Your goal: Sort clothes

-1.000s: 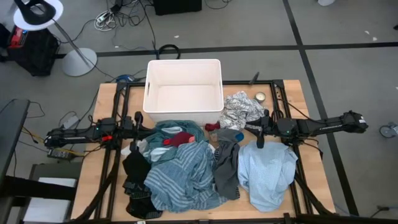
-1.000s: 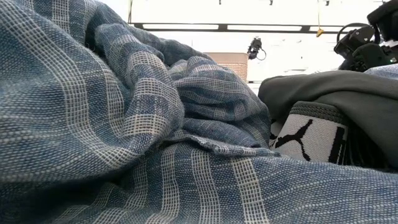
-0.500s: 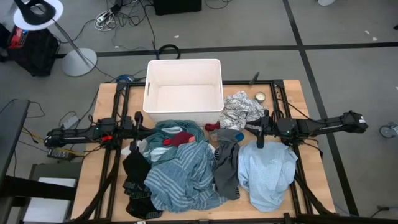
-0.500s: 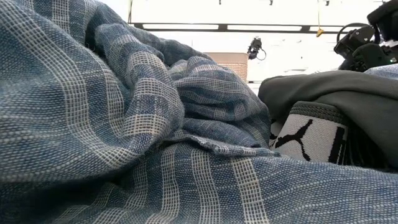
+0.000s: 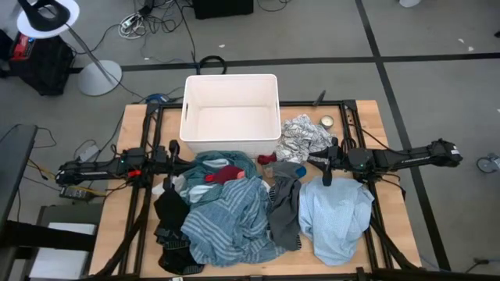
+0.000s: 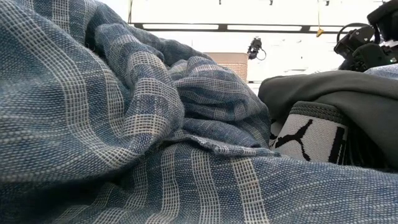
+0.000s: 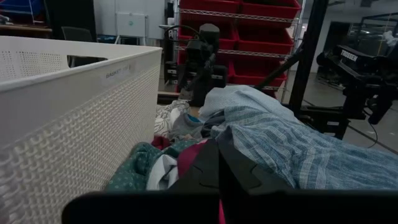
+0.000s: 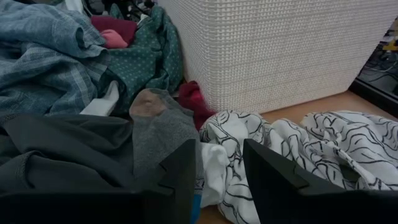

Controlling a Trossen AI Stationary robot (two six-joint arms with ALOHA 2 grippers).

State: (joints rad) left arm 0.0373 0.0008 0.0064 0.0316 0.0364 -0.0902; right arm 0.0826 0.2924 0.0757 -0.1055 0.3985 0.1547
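The clothes lie in a pile on the table's near half. A blue-striped garment fills the middle, with light blue on the right. Grey lies between them, and black is on the left. Teal and red lie by the tub, and white-grey patterned cloth lies at the tub's right. My left gripper is shut and empty at the tub's near left corner; it also shows in the left wrist view. My right gripper is open over the patterned cloth and a grey sock; its fingers show in the right wrist view.
The white plastic tub stands at the table's far middle, and its perforated wall is close beside my left gripper. A small round tin lies at the far right. In the low view, striped fabric fills most of the picture.
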